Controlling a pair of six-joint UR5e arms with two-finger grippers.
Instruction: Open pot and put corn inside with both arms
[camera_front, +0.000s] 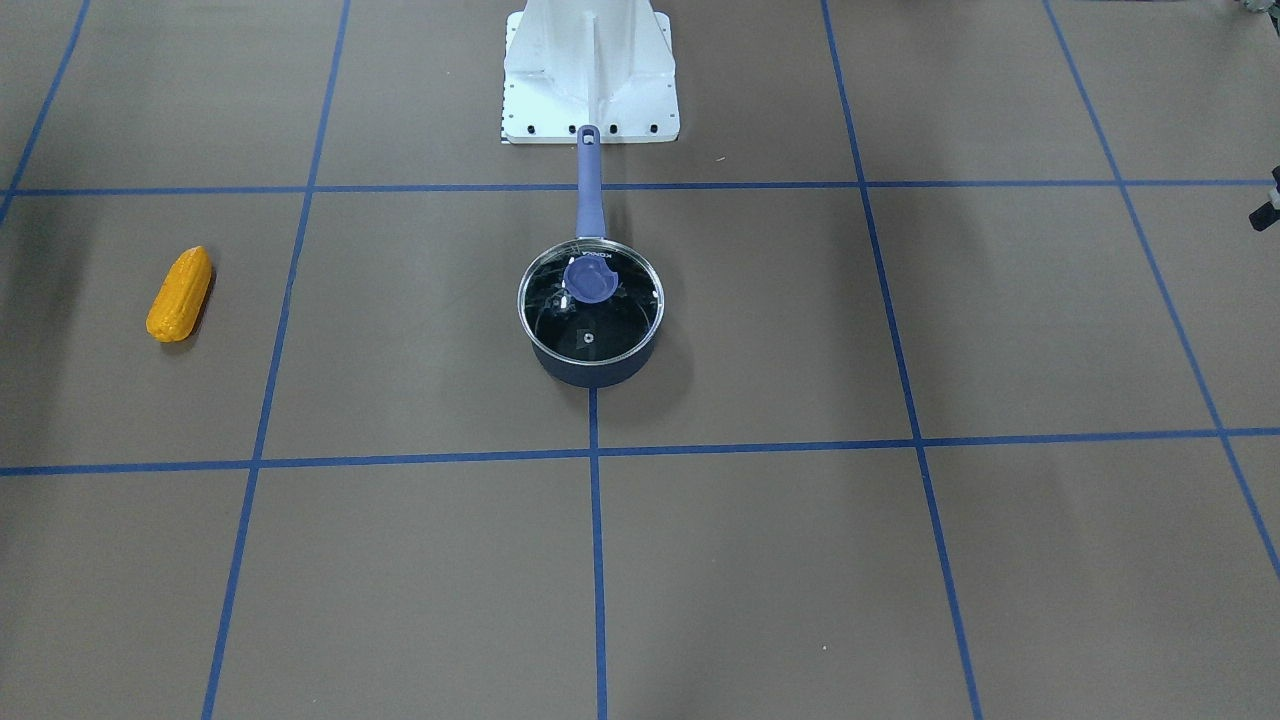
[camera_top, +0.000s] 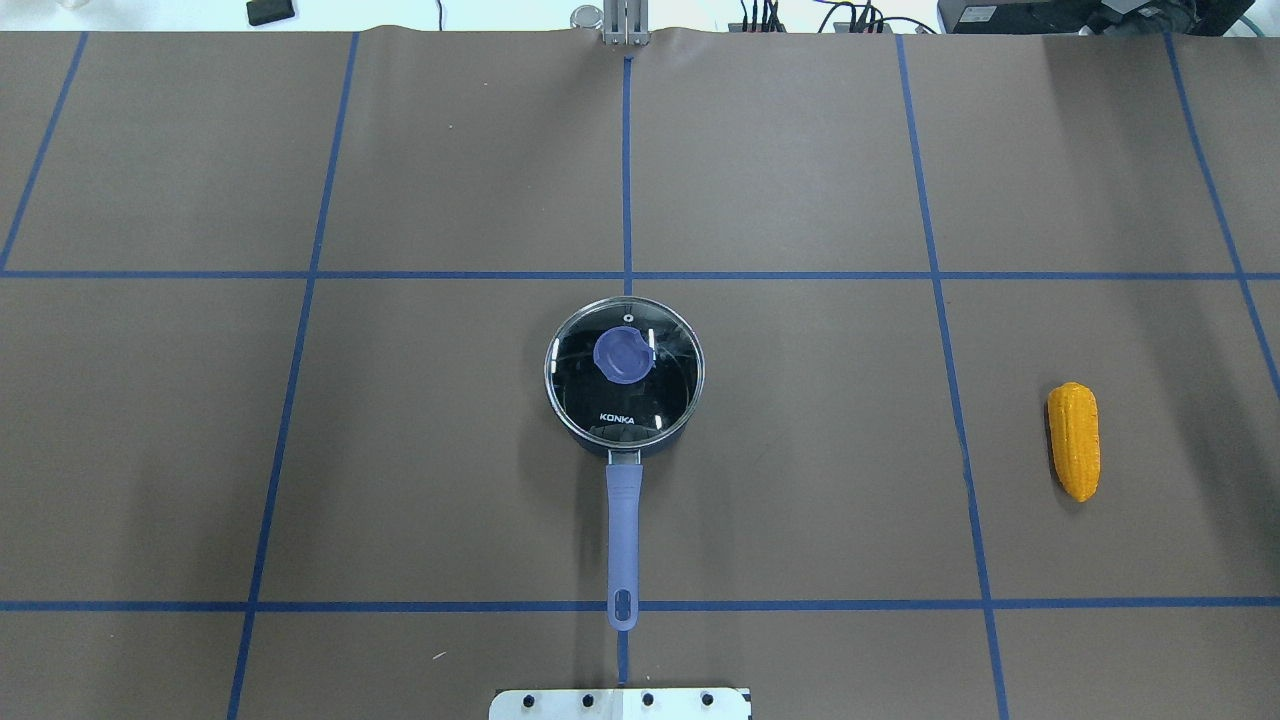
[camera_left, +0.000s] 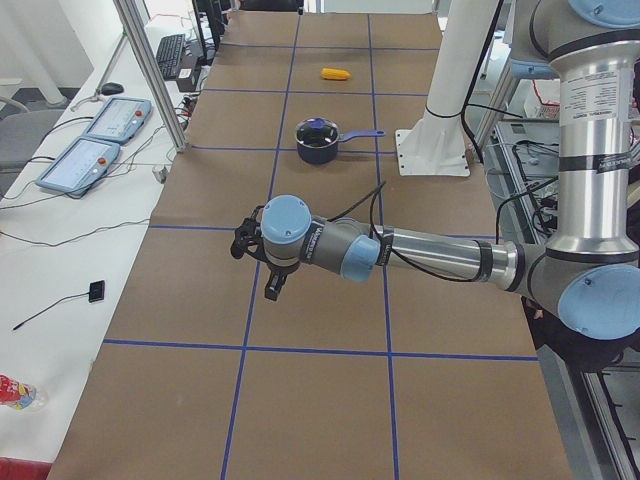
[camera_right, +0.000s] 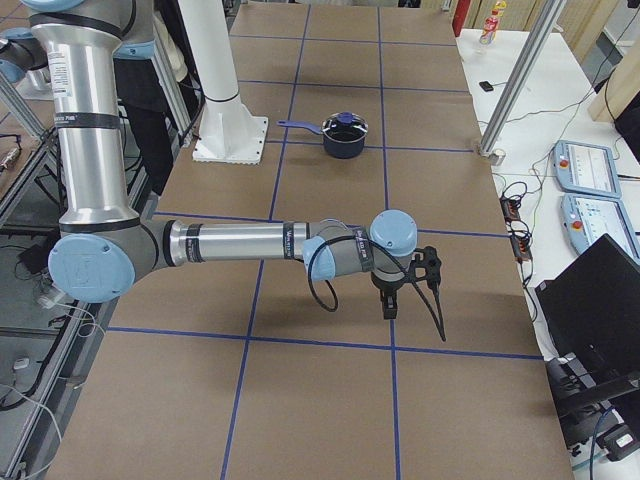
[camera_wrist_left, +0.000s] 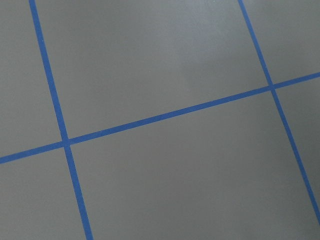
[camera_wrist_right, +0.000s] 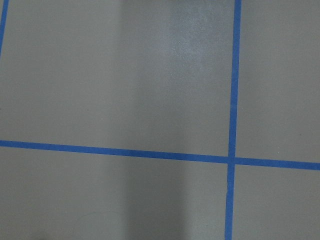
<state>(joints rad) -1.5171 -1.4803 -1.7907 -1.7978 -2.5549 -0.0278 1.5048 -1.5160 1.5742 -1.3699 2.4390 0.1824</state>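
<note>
The pot (camera_top: 612, 446) stands at the table's middle with its round glass lid (camera_top: 624, 372) on it, and its lavender handle (camera_top: 622, 520) points toward the robot base. It also shows in the front view (camera_front: 592, 368). The corn (camera_top: 1073, 440) lies alone far to the robot's right, also seen in the front view (camera_front: 180, 295). My left gripper (camera_left: 271, 292) shows in the exterior left view and at the front view's right edge, far from the pot (camera_left: 318, 150). My right gripper (camera_right: 388, 308) shows only in the exterior right view. Both are open.
The brown table is marked with blue tape lines (camera_top: 627, 275). The white robot base plate (camera_front: 590, 100) sits just behind the pot's handle. Both wrist views show only bare table and tape. Control pendants (camera_left: 90, 140) and an aluminium post (camera_left: 150, 75) stand beside the table.
</note>
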